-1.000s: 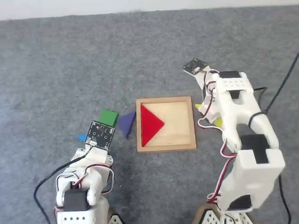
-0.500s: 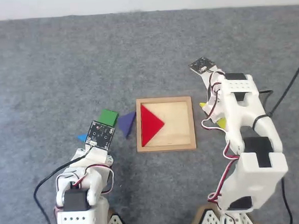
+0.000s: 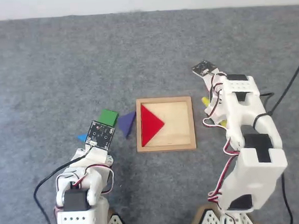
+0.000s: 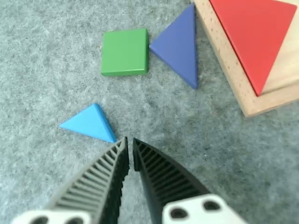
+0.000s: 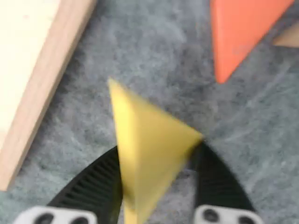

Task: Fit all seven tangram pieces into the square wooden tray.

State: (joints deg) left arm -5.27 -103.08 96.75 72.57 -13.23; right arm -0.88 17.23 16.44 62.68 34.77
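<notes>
The square wooden tray (image 3: 166,143) lies mid-table with a red triangle (image 3: 150,123) set in its left half. Left of it sit a green square (image 3: 108,117), a dark blue triangle (image 3: 127,122) and a small light blue triangle (image 3: 82,138). My left gripper (image 4: 128,142) is shut and empty, its tips just beside the light blue triangle (image 4: 88,123). My right gripper (image 5: 158,149) is closing on a yellow triangle (image 5: 149,140) right of the tray's edge (image 5: 37,88). An orange triangle (image 5: 240,28) lies on the carpet beyond it.
Grey carpet covers the table. The right arm (image 3: 237,101) stands close along the tray's right side and hides the pieces under it. The green square (image 4: 124,51) and dark blue triangle (image 4: 180,44) nearly touch by the tray corner (image 4: 233,79).
The right arm has moved only slightly, with the yellow triangle between its fingers. The left arm and the pieces on the left have not moved.
</notes>
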